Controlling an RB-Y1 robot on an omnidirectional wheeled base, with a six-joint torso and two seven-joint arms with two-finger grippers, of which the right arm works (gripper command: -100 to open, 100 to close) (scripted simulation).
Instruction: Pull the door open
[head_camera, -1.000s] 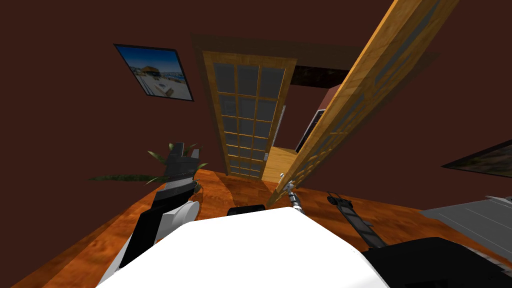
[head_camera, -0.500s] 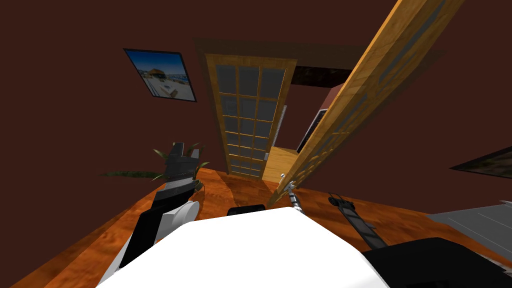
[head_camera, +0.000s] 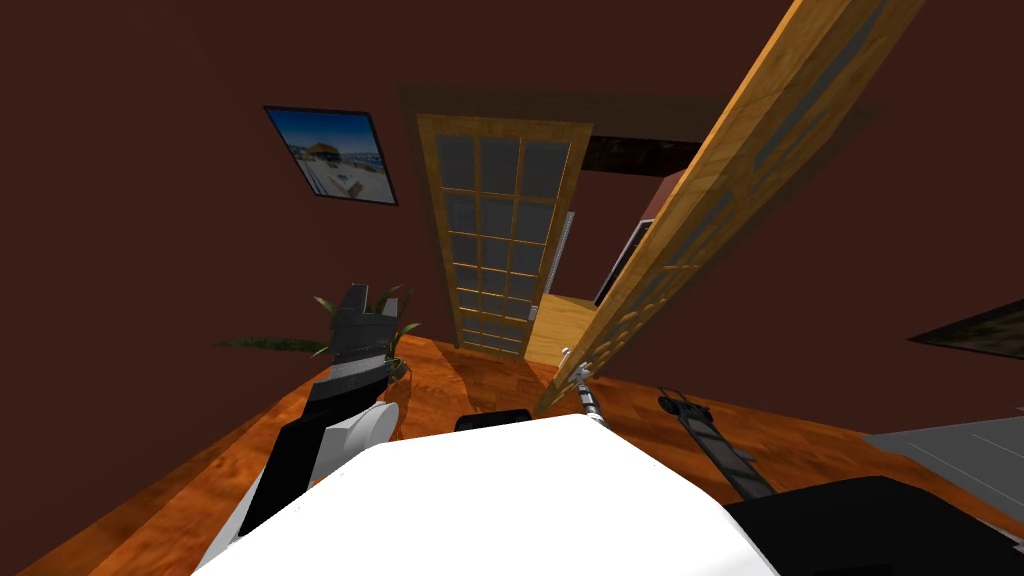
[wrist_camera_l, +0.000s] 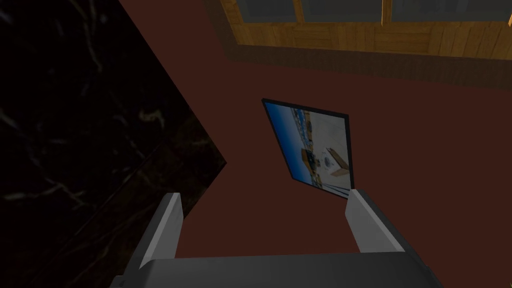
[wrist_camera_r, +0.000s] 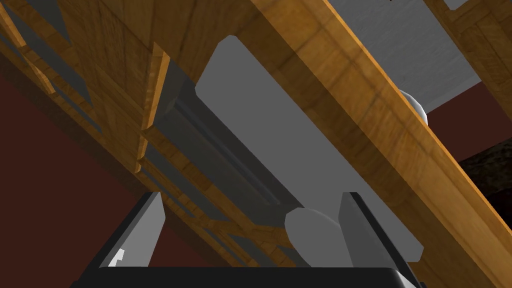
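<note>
With fingers apart around the tip of the grey lever handle, our right tool addresses the tall wooden glass-paned door, slanting from upper right to centre frame, probably heavy, rigid and fragile-paned, best gripped at that smooth lever; our left tool hangs spread at centre left.

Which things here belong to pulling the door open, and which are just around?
In the job: swung-out door leaf, its grey handle, right gripper with jaws open either side of the handle.

Just around: closed door leaf, framed picture, plant, left gripper with jaws open.
</note>
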